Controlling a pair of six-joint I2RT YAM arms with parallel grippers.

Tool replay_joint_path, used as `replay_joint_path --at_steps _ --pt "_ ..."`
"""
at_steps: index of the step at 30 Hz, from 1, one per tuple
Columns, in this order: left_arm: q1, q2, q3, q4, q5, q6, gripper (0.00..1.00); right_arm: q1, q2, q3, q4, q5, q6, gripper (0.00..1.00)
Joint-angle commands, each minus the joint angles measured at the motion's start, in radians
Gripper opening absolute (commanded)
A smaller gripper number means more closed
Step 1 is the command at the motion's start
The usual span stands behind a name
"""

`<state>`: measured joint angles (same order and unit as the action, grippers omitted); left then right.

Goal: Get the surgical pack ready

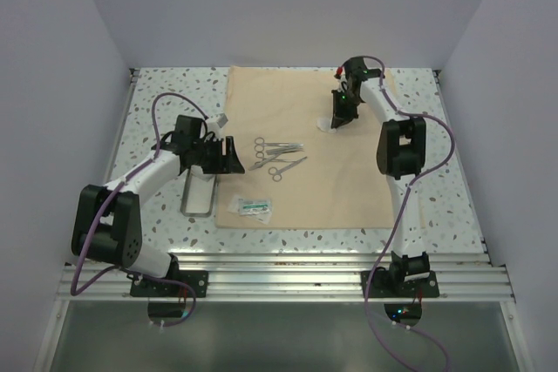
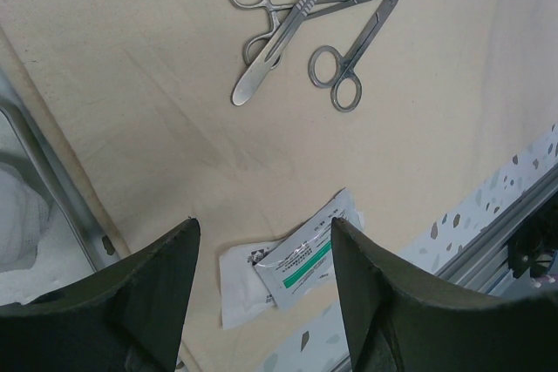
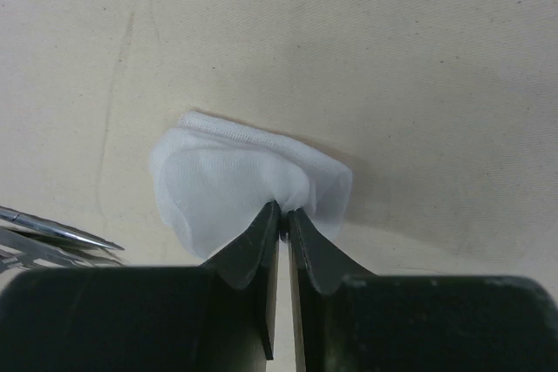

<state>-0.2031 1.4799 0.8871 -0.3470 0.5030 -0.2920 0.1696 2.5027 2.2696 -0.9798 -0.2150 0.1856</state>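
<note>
A: Near stuff first. Left side?

B: Left gripper [image 1: 229, 156] hangs over the cloth's left edge, fingers apart, nothing between them. From its wrist, sealed packets [image 2: 296, 260] lie under the gap, one with a green stripe.

A: Where on the cloth?

B: Beige cloth [image 1: 349, 180] lies flat mid-table. Packets sit at its 7 o'clock corner, near the front hem. Steel tray [image 1: 199, 194] is off the cloth, on the speckled table [image 1: 157, 93], about 8 o'clock, just beside the hem. Something white is in it; can't tell what.

A: Instruments?

B: Silver instruments [image 1: 277, 156] loose on the cloth, about 9 o'clock of its middle, past the packets. Wrist view: scissors [image 2: 359, 51], ring-handled forceps [image 2: 261, 6], flat scalpel handle [image 2: 275, 54] crossing over the forceps. Overlapping, not lined up.

A: Far side?

B: Right gripper [image 1: 340, 117] is down at 1 o'clock on the cloth. Fingers together, pinching the near edge of a white gauze [image 3: 235, 172] pad.

A: Lifted?

B: Gauze rests on the cloth, puckered at the pinch. Instrument tips show at 8 o'clock of it, apart.
</note>
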Motion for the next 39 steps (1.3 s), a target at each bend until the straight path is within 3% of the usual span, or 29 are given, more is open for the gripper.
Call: replay_joint_path --at_steps 1,5,12,39 --pt "0.008 0.008 0.004 0.026 0.023 0.021 0.66 -0.002 0.007 0.025 -0.005 0.034 -0.017 0.13" --pt "0.008 0.011 0.004 0.026 0.026 0.021 0.66 -0.002 -0.010 0.025 -0.003 0.048 -0.009 0.31" --pt "0.008 0.020 0.003 0.036 0.037 0.017 0.66 -0.005 -0.053 -0.010 -0.007 0.069 -0.018 0.47" --pt "0.008 0.026 0.003 0.034 0.037 0.021 0.66 -0.025 -0.027 0.053 -0.010 0.089 -0.018 0.54"
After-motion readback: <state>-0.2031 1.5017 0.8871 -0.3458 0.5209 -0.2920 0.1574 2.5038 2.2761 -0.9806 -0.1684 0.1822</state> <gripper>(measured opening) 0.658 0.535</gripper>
